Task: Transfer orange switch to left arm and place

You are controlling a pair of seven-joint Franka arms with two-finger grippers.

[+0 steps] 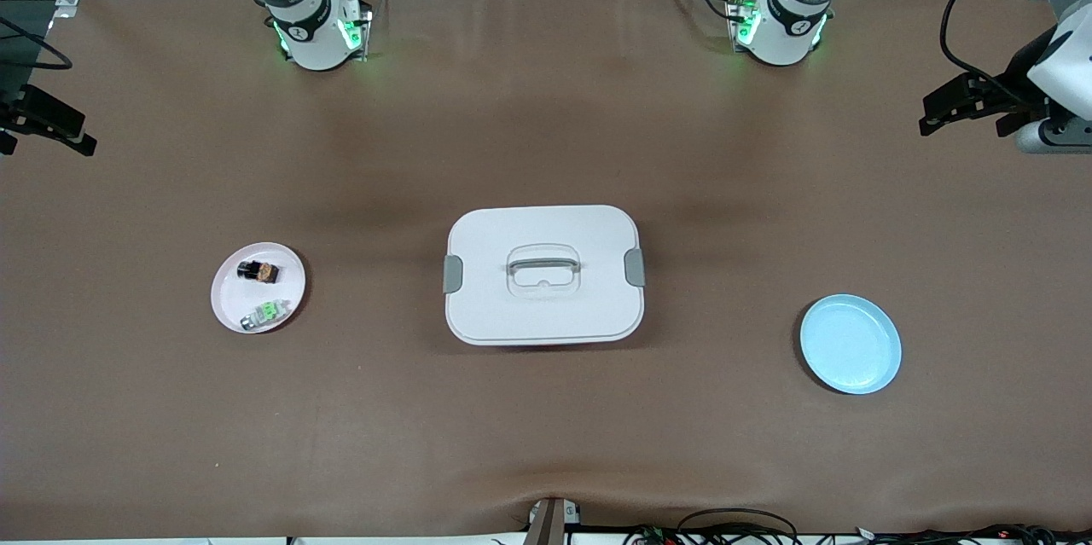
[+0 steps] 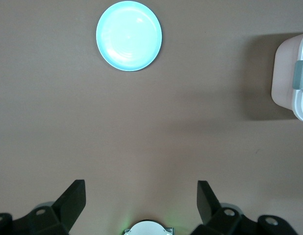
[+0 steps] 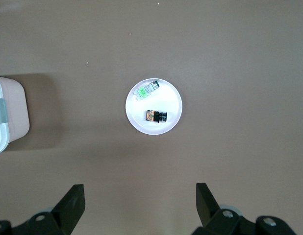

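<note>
The orange switch (image 1: 258,272) (image 3: 156,116), a tiny black cylinder with an orange end, lies on a small pink plate (image 1: 223,298) (image 3: 173,98) toward the right arm's end of the table. The white box (image 1: 512,229) (image 2: 291,78) (image 3: 9,112) with grey side clips stands mid-table between the two plates. My right gripper (image 1: 84,134) (image 3: 140,191) hovers open and empty over the table's right-arm end, well apart from the pink plate. My left gripper (image 1: 930,114) (image 2: 141,188) hovers open and empty over the left-arm end.
A clear-silver component with a green part (image 1: 266,313) (image 3: 147,89) shares the pink plate, nearer the front camera than the switch. A light-blue plate (image 1: 850,344) (image 2: 129,35) with nothing on it lies toward the left arm's end. Brown table surface surrounds everything.
</note>
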